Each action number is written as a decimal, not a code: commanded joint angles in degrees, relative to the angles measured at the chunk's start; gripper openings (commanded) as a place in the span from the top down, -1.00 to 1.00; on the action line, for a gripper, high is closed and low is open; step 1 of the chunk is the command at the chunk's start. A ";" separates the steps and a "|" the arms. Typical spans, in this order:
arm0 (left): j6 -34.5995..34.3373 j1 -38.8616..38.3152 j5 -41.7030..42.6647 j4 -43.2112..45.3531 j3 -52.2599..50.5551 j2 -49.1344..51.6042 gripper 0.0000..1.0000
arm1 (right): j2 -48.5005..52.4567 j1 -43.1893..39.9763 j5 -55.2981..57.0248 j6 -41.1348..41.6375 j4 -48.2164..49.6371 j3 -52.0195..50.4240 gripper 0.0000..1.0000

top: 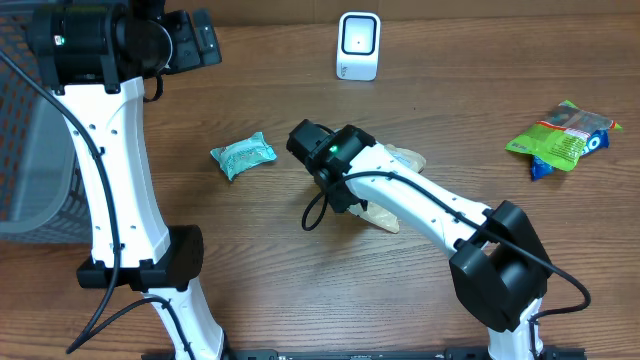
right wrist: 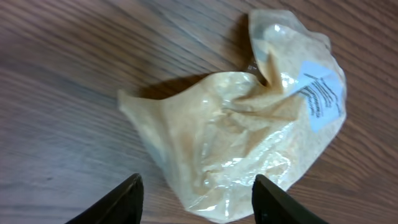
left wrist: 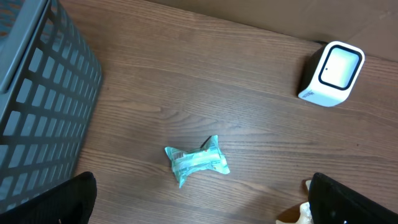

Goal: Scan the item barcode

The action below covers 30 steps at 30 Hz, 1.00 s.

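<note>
A clear bag of tan powder (right wrist: pixel 249 124) with a white printed label (right wrist: pixel 323 93) lies crumpled on the wooden table. My right gripper (right wrist: pixel 196 186) hovers over it, open, its fingers apart on either side of the bag's near end without touching it. From overhead the right gripper (top: pixel 348 190) and arm cover most of the bag (top: pixel 405 158). The white scanner (top: pixel 358 45) stands at the back of the table, also seen as the white scanner (left wrist: pixel 331 73) in the left wrist view. My left gripper (left wrist: pixel 205 205) is wide open, high above the table, with nothing in it.
A teal packet (top: pixel 243 155) lies left of the right gripper, beneath the left wrist camera (left wrist: pixel 196 162). A green snack bag (top: pixel 562 138) lies at the far right. A grey mesh basket (top: pixel 25 150) stands at the left edge.
</note>
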 commanded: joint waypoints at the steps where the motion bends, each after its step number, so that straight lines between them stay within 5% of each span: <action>1: -0.35 -0.74 -0.17 0.07 -0.09 -1.03 -1.00 | -1.42 -1.86 -1.73 5.03 -1.36 5.75 -0.20; 7: -0.35 -0.74 -0.17 0.07 -0.09 -1.03 -1.00 | -2.36 -10.36 -9.60 20.92 -6.25 9.22 -0.34; 22: -0.35 -0.74 -0.17 0.07 -0.11 -1.03 -1.00 | -2.12 -16.48 -19.67 27.36 4.22 -7.37 -0.38; 26: -0.35 -0.76 -0.17 0.07 -0.09 -1.03 -0.99 | -2.08 -16.44 -20.13 29.03 9.03 -12.24 -0.28; 30: -0.35 -0.74 -0.17 0.07 -0.09 -1.03 -1.00 | -2.08 -16.68 -20.57 28.94 12.76 -15.76 0.02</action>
